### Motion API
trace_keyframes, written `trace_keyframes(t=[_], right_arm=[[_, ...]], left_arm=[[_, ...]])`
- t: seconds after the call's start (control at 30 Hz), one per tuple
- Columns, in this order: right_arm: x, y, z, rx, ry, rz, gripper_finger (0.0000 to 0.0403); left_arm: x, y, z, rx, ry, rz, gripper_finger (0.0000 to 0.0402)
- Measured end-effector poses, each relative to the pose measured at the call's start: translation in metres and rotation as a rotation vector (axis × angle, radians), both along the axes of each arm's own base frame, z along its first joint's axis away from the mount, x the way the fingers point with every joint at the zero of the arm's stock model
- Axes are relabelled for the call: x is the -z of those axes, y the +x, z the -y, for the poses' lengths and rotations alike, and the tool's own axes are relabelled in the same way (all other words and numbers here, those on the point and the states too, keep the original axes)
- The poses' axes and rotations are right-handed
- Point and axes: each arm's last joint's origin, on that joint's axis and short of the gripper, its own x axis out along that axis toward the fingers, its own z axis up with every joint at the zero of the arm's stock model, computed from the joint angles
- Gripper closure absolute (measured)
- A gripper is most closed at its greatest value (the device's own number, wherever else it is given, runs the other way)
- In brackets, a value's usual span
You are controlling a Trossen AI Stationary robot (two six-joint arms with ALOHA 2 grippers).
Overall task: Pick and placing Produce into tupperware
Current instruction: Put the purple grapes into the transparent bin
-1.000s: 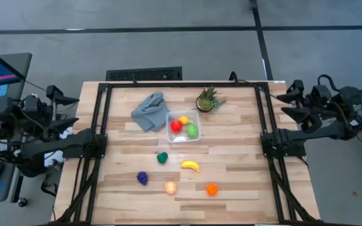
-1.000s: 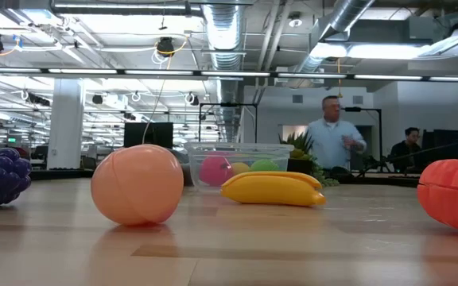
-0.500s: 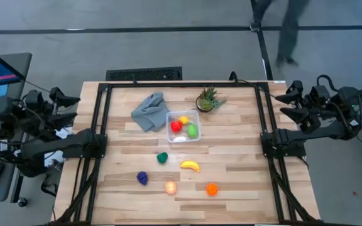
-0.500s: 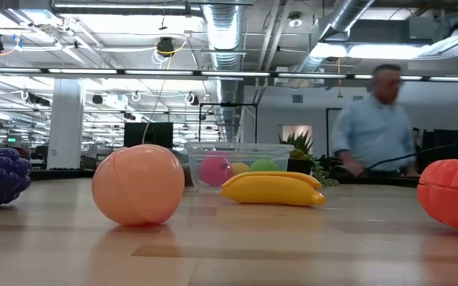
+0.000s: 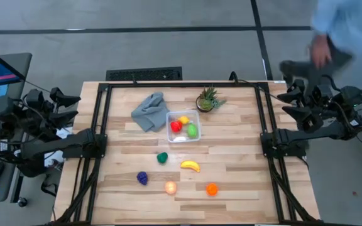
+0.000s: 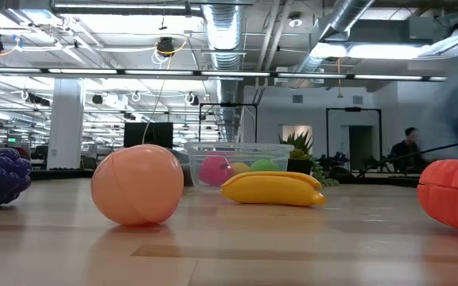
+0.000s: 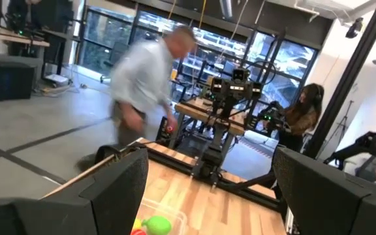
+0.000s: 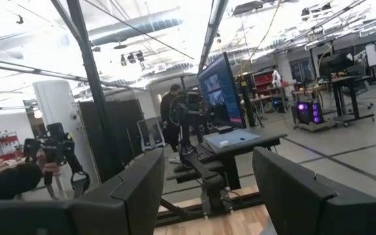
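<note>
The clear tupperware stands mid-table, holding a red, a yellow and a light green piece. On the bare wood nearer the near edge lie a dark green piece, the banana, a purple piece, a peach one and an orange one. My left gripper hangs open off the table's left side. My right gripper is open off the right side. In the low view the peach and the banana rest in front of the tupperware.
A crumpled grey cloth and a spiky potted plant sit near the far edge, beside the tupperware. Black frame rails run along the table's left and right sides. A person moves past beyond the far right corner.
A person has walked along beyond the table's far edge toward the right. The produce, the tupperware and the cloth have stayed where they were.
</note>
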Motion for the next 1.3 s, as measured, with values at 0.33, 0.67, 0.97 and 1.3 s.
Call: trace_keyframes(t=[0.33, 0.67, 0.97, 1.3], right_arm=[[0.000, 0.000, 0.000, 0.000, 0.000, 0.000, 0.0147], [0.003, 0.001, 0.000, 0.000, -0.002, -0.030, 0.0147], [0.003, 0.001, 0.000, 0.000, -0.002, -0.030, 0.0147], [0.003, 0.001, 0.000, -0.004, 0.017, -0.031, 0.0147]], left_arm=[[-0.001, 0.000, 0.000, 0.023, -0.097, 0.030, 0.0084], [0.011, 0.008, -0.002, 0.062, -0.193, -0.054, 0.0084], [0.037, 0.032, -0.008, 0.138, -0.400, -0.163, 0.0084], [0.025, 0.040, -0.010, 0.185, -0.276, -0.020, 0.0084]])
